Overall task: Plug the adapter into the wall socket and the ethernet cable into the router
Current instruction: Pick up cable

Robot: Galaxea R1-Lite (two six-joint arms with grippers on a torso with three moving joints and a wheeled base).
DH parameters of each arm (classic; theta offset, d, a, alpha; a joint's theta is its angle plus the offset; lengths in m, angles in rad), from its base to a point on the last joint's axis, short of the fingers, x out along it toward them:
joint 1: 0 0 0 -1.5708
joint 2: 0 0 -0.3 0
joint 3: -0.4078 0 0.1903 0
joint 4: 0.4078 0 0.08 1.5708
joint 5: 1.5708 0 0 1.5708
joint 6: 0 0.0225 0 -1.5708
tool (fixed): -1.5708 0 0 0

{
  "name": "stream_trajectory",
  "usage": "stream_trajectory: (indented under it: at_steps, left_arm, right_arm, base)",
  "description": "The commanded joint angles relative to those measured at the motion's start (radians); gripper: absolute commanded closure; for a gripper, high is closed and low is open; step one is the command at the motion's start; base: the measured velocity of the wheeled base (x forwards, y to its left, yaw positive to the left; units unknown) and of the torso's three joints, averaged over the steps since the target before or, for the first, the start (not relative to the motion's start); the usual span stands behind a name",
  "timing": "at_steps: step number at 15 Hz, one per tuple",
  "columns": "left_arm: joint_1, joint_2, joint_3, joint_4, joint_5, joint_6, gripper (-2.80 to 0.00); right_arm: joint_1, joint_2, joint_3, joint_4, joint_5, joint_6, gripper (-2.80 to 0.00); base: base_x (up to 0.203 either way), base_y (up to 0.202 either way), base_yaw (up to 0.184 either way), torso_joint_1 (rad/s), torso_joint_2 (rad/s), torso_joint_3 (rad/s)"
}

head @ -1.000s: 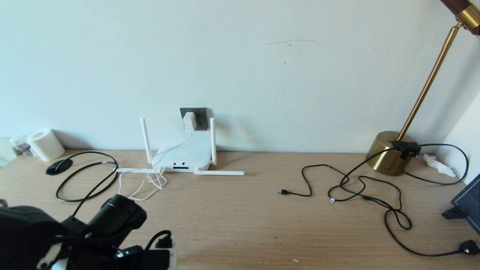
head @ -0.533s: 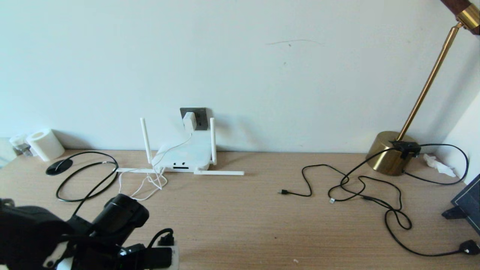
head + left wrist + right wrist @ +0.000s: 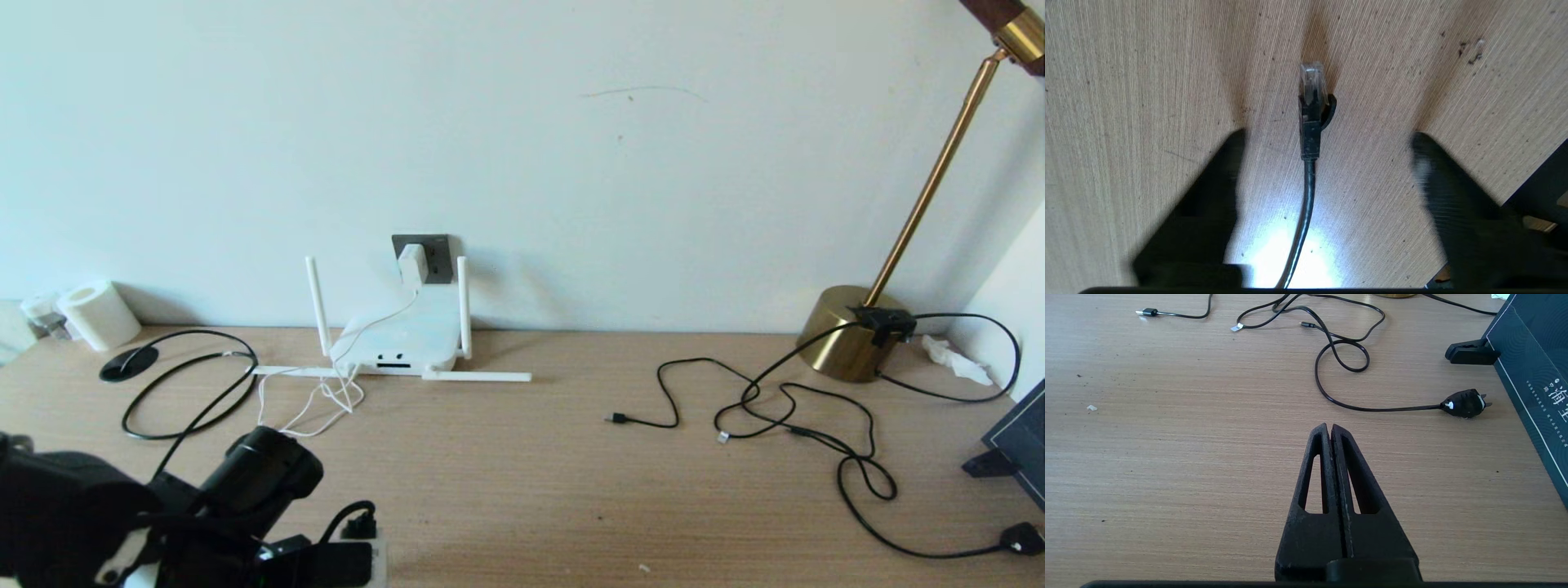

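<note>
1. The adapter (image 3: 413, 264) already sits in the wall socket (image 3: 433, 255) above the router (image 3: 400, 336), its thin white cord trailing down over the router to the desk (image 3: 522, 482); that half of the job looks done.

2. The ethernet cable (image 3: 1306, 183) is what matters now; its clear plug end (image 3: 1312, 79) lies flat on the wood at the near left of the desk, well apart from the router, with the black sleeve just behind it.

3. The left gripper (image 3: 1327, 139) hangs right over that plug with its claw spread wide, one finger (image 3: 1224, 171) on each side of the cable and neither touching it; the cable runs down the middle of the gap.

4. The right gripper (image 3: 1330, 430) is parked well up over the bare desk on the right, its claw pressed together on nothing; the small black plug (image 3: 1466, 403) and thin black cords (image 3: 1339, 355) near it are not the ones wanted.

5. To do this grasp well, I'd say come straight down and close on the stiff black sleeve behind the clear tip, not on the soft cable farther back; that leaves the tip free to enter a port and stops it drooping.

6. Keep the plug in line with the fingers as they close; a skewed grip would likely make the dark ports on the router's edge (image 3: 392, 360) hard to hit; watch the latch side too.
</note>
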Motion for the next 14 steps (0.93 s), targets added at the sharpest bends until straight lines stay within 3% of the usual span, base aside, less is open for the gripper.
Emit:
stream_trajectory:
  at_steps: [1,8,12,14]
  left_arm:
    - [0.006,0.003,0.004,-0.002,0.000,0.005,0.00]
    - [0.013,-0.009,0.030,-0.003,0.001,0.007,0.00]
    - [0.012,-0.051,0.057,-0.139,-0.001,0.005,0.00]
    - [0.011,-0.137,0.044,-0.141,-0.003,0.005,0.00]
  right_arm:
    - [0.000,0.000,-0.001,0.002,0.000,0.000,0.00]
    - [0.000,0.000,0.001,0.002,0.000,-0.001,0.00]
    - [0.001,0.000,0.000,0.002,0.000,-0.001,0.00]
    - [0.000,0.000,0.001,0.002,0.000,-0.001,0.00]
  base:
    - [0.000,0.000,0.000,0.000,0.00,0.000]
    - [0.000,0.000,0.000,0.000,0.00,0.000]
    - [0.000,0.000,0.000,0.000,0.00,0.000]
    - [0.000,0.000,0.000,0.000,0.00,0.000]
